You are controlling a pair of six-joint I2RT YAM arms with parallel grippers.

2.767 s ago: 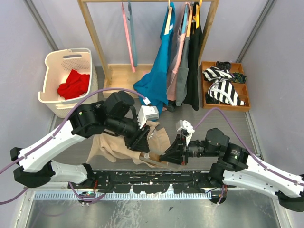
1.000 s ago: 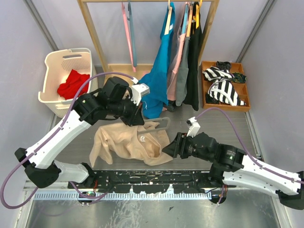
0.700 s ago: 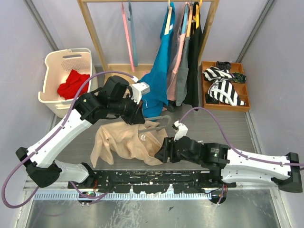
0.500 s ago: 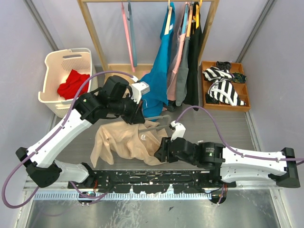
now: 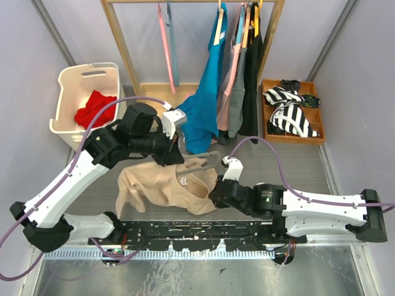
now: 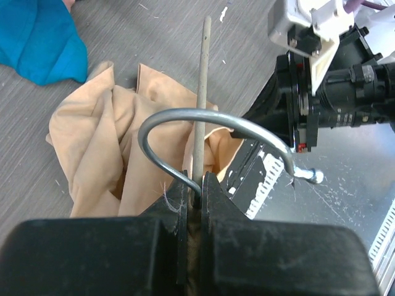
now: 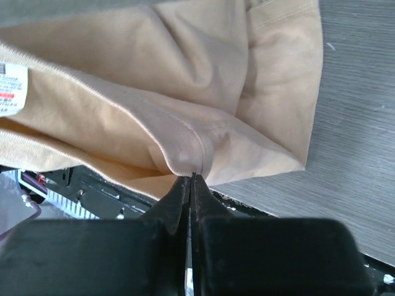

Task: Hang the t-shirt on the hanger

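The beige t-shirt [image 5: 162, 188] lies crumpled on the grey table in front of the arms. My left gripper [image 5: 174, 154] is shut on the neck of the thin grey hanger [image 5: 208, 157], above the shirt's far edge. In the left wrist view the hanger's metal hook [image 6: 216, 117] curves right from the closed fingers [image 6: 213, 197], and its thin bar [image 6: 201, 92] points away over the t-shirt [image 6: 99, 154]. My right gripper [image 5: 213, 195] sits low at the shirt's right edge. Its jaws [image 7: 190, 179] are shut, pinching a fold of the t-shirt's neckline [image 7: 185, 157].
A white basket [image 5: 68, 105] holding red cloth stands at the back left. A wooden rack [image 5: 120, 43] carries a pink hanger [image 5: 165, 49], a teal garment [image 5: 207, 98] and dark clothes. A wooden box [image 5: 268, 123] with striped cloth is back right. A black rail [image 5: 197, 231] runs along the near edge.
My right gripper was open beside the shirt's right edge and has now shut on the neckline. The left arm has shifted slightly left and nearer, still holding the hanger.
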